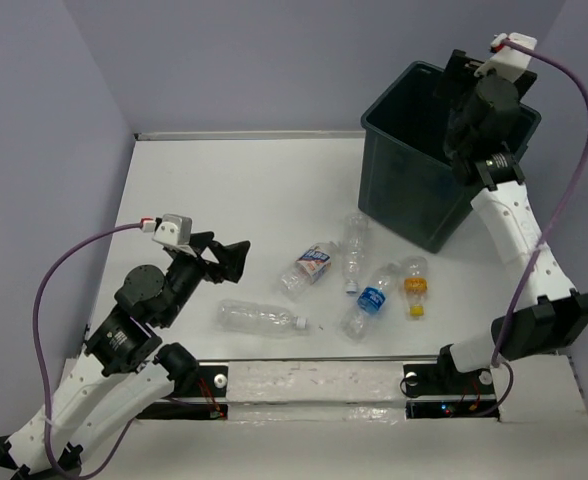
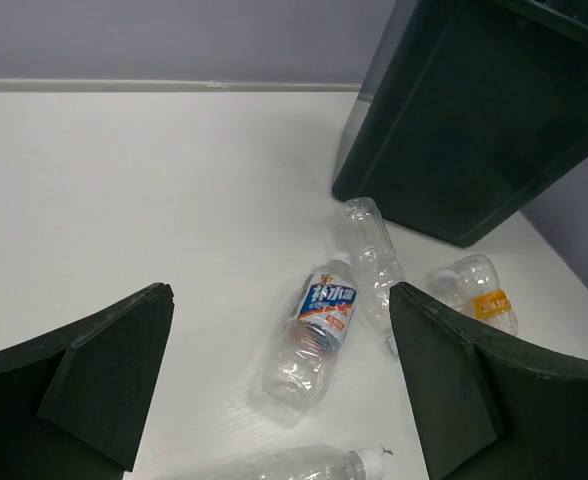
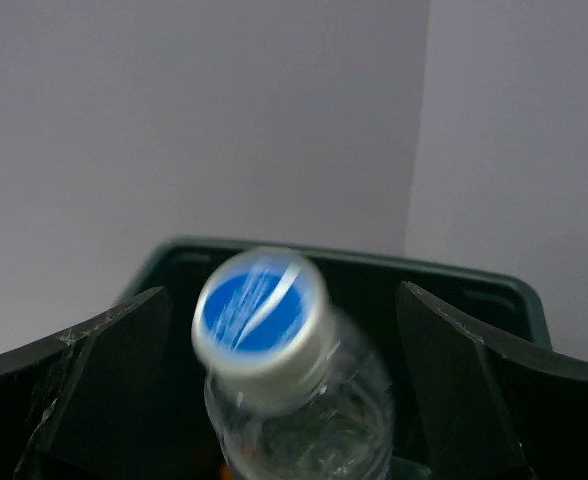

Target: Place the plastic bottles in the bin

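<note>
Several plastic bottles lie on the white table: a clear one (image 1: 262,317), a white-and-blue labelled one (image 1: 309,268), a clear one (image 1: 354,245), a blue-labelled one (image 1: 372,298) and an orange-labelled one (image 1: 415,283). My left gripper (image 1: 229,260) is open and empty, above the table left of them. In the left wrist view it (image 2: 279,300) frames the labelled bottle (image 2: 319,325). My right gripper (image 1: 452,80) is over the dark bin (image 1: 404,190). Its jaws stand wide open, and a blurred clear bottle with a blue cap (image 3: 274,330) sits loose between them, over the bin (image 3: 424,265).
The bin stands at the far right of the table, near the back wall. Purple cables loop from both wrists. The table's near edge runs past the arm bases (image 1: 314,385). In the left wrist view the bin (image 2: 464,120) stands beyond the bottles.
</note>
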Motion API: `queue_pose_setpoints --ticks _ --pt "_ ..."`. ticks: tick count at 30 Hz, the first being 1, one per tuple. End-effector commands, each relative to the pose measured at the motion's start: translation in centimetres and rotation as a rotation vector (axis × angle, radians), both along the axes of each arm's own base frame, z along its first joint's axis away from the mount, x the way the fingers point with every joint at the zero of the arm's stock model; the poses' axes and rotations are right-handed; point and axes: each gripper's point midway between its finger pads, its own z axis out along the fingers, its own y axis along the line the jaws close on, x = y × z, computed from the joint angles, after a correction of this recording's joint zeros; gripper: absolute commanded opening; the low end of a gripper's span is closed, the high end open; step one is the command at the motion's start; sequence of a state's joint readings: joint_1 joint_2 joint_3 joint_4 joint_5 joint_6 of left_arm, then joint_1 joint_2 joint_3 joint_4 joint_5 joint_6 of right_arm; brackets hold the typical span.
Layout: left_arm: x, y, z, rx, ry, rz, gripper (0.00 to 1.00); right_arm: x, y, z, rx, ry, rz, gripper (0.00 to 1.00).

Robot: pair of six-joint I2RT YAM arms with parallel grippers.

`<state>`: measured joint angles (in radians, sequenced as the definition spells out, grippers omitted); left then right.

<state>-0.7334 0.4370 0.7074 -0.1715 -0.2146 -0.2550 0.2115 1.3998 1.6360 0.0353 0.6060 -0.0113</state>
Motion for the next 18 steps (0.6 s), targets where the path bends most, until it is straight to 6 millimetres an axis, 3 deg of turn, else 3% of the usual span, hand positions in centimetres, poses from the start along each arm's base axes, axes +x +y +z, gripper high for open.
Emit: queue_pose_setpoints --ticks 1,4,6,7,8,10,11,13,14,16,18 --pt "-0.1 0.8 1.1 -0.015 -0.05 0.026 0.99 -0.5 -0.9 1.4 -0.102 0.087 -0.056 1.0" --pt "-0.2 1.2 1.4 -0.028 -0.059 0.042 0.99 -0.5 3.1 1.2 -0.079 0.125 0.197 1.0" --pt "-0.1 2.2 1.6 -0.04 -0.061 0.088 0.99 -2.9 13.6 0.3 -0.073 0.139 0.636 0.99" --pt "0.0 2.4 1.6 -0.044 -0.059 0.106 0.99 -3.2 13.6 -0.6 -0.065 0.157 0.64 0.99" --pt "0.2 3.2 1.7 -0.059 -0.058 0.15 0.99 -5.9 20.1 -3.6 -0.094 0.214 0.848 0.98" --pt "0.3 4.2 1.8 -0.072 -0.06 0.196 0.99 -9.5 26.6 -7.8 -0.125 0.293 1.062 0.97" --pt "0.3 5.1 2.0 -0.086 -0.066 0.242 0.99 -13.1 31.7 -12.7 -0.155 0.393 1.216 0.96" --pt "0.3 6.1 2.1 -0.111 -0.069 0.289 0.99 -16.4 35.8 -16.7 -0.224 0.465 1.313 0.95" --pt "0.4 6.8 2.1 -0.12 -0.07 0.327 0.99 -20.1 38.8 -18.7 -0.291 0.496 1.406 0.95" --pt "0.3 7.8 2.3 -0.137 -0.074 0.37 0.99 -23.3 41.5 -23.0 -0.376 0.577 1.494 0.95" --pt "0.1 9.8 2.7 -0.18 -0.081 0.461 0.99 -27.1 43.9 -24.5 -0.478 0.533 1.619 0.95"
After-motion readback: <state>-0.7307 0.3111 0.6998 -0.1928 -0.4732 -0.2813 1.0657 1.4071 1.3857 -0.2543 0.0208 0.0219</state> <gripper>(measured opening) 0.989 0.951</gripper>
